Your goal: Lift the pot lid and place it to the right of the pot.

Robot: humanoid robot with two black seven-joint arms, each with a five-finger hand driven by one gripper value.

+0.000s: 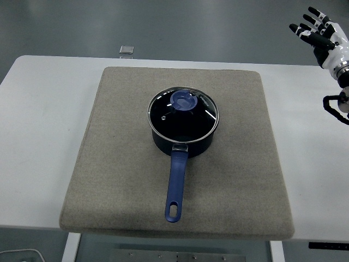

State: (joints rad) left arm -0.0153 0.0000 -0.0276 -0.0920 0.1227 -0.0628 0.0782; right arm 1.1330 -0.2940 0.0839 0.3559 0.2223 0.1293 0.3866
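A glass pot lid (183,112) sits on the dark pot (184,136), centred on a grey mat (109,164) on the counter (38,109). Likely rigid, smooth, breakable; I'd grip its blue knob (183,101). My right robot hand (319,34) hovers far right, fingers spread, empty.

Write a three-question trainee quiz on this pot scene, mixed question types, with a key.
1. True or false: the glass lid is already off the pot.
2. Which way does the pot's blue handle point? A) toward the table's near edge B) toward the far edge C) to the left
3. Fill in: the pot stands on a grey ___ on the white table.

Key:
1. False; the lid sits on the pot, and the right hand, fingers spread and empty, is up at the far right, well away from it.
2. A
3. mat
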